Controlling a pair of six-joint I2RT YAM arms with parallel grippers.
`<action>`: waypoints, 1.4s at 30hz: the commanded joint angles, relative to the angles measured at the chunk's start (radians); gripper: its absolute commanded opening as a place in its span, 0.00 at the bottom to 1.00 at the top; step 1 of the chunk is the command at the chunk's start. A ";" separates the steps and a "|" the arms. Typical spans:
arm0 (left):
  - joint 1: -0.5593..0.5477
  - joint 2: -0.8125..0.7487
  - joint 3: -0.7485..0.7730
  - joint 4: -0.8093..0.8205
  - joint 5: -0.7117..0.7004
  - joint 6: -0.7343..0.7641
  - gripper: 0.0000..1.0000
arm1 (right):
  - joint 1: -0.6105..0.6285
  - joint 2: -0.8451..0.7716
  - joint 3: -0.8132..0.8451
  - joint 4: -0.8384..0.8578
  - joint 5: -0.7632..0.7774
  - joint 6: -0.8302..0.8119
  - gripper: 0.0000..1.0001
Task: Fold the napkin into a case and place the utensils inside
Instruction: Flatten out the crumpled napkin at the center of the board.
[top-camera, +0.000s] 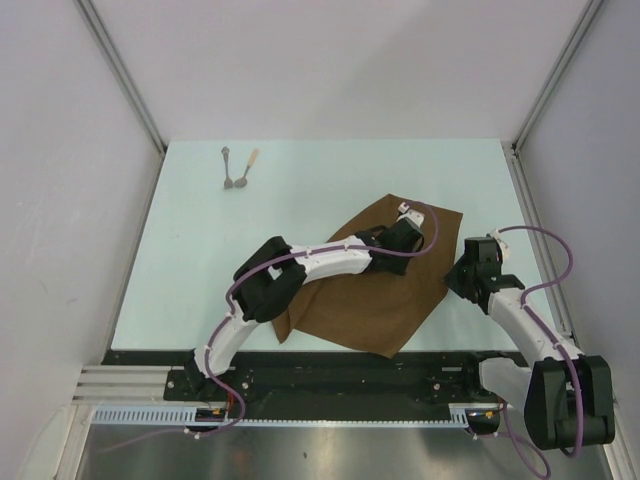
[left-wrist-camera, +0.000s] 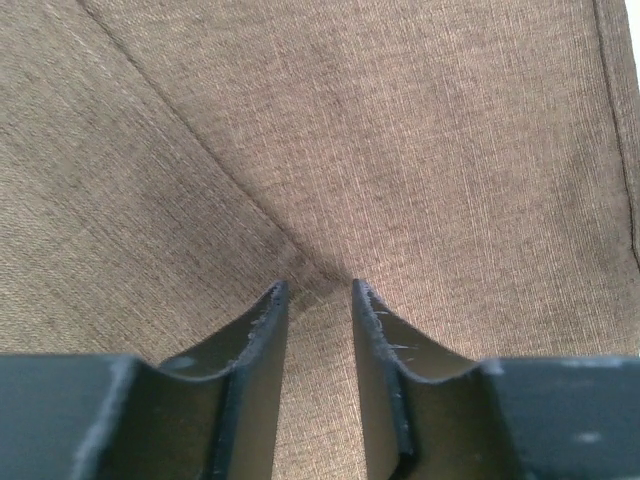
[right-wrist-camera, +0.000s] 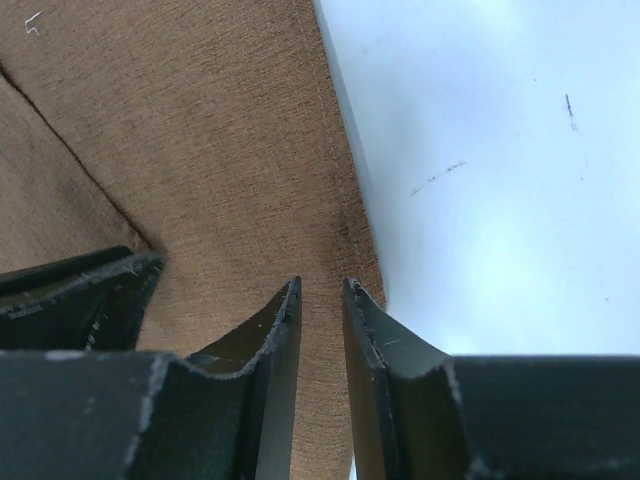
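Observation:
The brown napkin (top-camera: 350, 300) lies loosely folded at the table's centre-right, with a diagonal crease across it. My left gripper (top-camera: 400, 235) reaches over its far right part. In the left wrist view the left gripper (left-wrist-camera: 318, 285) has its jaws nearly together, with puckered napkin cloth (left-wrist-camera: 400, 120) between them where the crease ends. My right gripper (top-camera: 465, 272) is at the napkin's right edge. In the right wrist view the right gripper (right-wrist-camera: 320, 282) has its jaws close together, with the hemmed napkin edge (right-wrist-camera: 200, 130) between them. The two utensils lie far back left: a grey-handled one (top-camera: 228, 165) and a tan-handled one (top-camera: 248, 165).
The pale table (right-wrist-camera: 500, 150) shows bare to the right of the napkin's edge. A dark finger (right-wrist-camera: 80, 290) of the left gripper shows at the left of the right wrist view. White walls and metal posts close in the table's sides.

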 joint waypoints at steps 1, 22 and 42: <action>-0.004 0.020 0.045 -0.002 -0.050 0.005 0.30 | 0.015 -0.028 0.020 0.019 0.016 -0.001 0.27; 0.125 -0.201 -0.057 0.037 -0.401 0.186 0.00 | 0.060 0.164 0.026 0.184 -0.044 0.057 0.16; 0.107 -0.282 -0.127 0.058 -0.034 0.174 0.68 | -0.052 0.330 0.244 0.067 -0.173 -0.149 0.55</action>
